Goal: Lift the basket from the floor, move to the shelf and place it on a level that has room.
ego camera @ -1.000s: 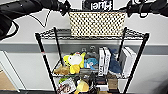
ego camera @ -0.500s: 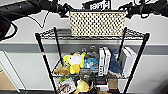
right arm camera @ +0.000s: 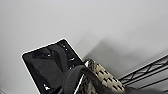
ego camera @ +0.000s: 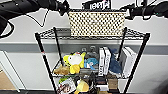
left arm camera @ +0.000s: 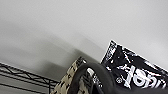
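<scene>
At the top centre of the head view, the basket [ego camera: 97,23] sits level over the shelf's [ego camera: 47,65] top level [ego camera: 136,35], long axis left to right, black pouch [ego camera: 97,4] upright inside. Whether my left gripper [ego camera: 64,7] and right gripper [ego camera: 128,12] clench its ends, I cannot tell.

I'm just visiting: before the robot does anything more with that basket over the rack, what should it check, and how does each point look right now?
1. Basket over the top tier of the shelf: ok, it sits between the posts.
2. Top tier has room: ok, it looks bare beside the basket.
3. Basket's bottom resting on the wire: cannot tell.
4. Basket level: ok, its rim looks even.
5. Black pouch staying inside: ok, standing up in the basket.
6. Grip at each end: cannot tell; both arms reach the basket's ends, fingers unclear.
</scene>
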Robot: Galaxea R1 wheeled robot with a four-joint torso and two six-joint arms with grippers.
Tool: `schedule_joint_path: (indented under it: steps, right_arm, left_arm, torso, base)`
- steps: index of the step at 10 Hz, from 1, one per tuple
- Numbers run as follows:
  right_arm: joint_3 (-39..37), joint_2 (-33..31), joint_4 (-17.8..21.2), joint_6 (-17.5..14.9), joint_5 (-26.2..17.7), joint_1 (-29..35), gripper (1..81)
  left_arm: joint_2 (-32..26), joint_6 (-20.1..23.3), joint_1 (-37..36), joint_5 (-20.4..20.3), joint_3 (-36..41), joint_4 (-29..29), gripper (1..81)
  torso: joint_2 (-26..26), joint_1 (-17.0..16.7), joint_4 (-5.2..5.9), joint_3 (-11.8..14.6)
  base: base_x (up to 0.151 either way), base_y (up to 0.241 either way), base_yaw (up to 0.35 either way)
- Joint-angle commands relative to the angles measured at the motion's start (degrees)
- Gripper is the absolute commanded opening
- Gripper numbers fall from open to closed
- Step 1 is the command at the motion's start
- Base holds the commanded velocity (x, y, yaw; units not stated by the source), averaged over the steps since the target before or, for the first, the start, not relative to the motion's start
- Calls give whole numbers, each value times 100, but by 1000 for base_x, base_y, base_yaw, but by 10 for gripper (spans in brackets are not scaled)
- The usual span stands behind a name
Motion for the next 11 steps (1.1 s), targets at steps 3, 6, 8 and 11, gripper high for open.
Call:
schedule_joint_path:
  steps: [3, 6, 8, 11]
  right_arm:
    - [688, -816, 59, -23, -169, 1417, 811]
    - [846, -922, 59, -22, -169, 1382, 811]
    - [960, -1019, 59, -22, -187, 1408, 811]
    - [1365, -1546, 42, -31, -257, 1461, 811]
  left_arm:
    - [-534, 90, -1286, 191, 409, 84, 10]
    - [-516, 90, -1251, 217, 524, 137, 811]
    - [-490, 90, -1233, 217, 577, 145, 811]
    - [-1070, 99, -1277, 305, 1095, 189, 811]
  torso:
    - [2, 2, 0, 0]
    - [2, 0, 0, 0]
    - [2, 0, 0, 0]
    - [2, 0, 0, 0]
  base:
    - [0, 0, 0]
    - [0, 0, 0]
    - [0, 0, 0]
    - [0, 0, 0]
